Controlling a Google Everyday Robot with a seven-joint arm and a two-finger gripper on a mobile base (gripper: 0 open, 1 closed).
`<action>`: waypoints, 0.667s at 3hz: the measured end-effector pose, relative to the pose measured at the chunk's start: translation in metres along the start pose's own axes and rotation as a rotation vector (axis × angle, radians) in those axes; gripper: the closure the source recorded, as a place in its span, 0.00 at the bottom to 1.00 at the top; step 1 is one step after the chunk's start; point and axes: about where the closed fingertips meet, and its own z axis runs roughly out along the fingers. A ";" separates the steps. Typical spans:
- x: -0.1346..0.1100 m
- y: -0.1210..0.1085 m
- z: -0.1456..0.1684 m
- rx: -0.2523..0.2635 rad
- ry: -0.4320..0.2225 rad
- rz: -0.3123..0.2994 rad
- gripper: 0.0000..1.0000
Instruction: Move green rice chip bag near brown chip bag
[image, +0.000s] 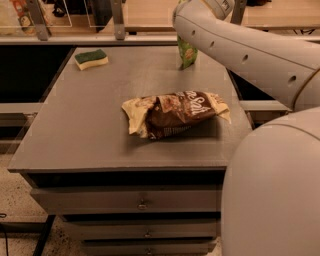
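The tall glossy green rice chip bag (187, 52) stands upright at the grey table's (95, 120) far edge, between the fingers of the gripper (184, 30), whose hold cannot be told, well behind the wrinkled dark brown chip bag (175, 114).

The arm (250, 55) is showing an off-white shell with small dark holes (in a row); the gripper is hiding behind its far end.
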 end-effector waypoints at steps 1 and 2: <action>0.004 0.000 0.000 0.007 0.021 -0.010 0.87; 0.006 -0.007 -0.006 0.012 0.043 -0.003 1.00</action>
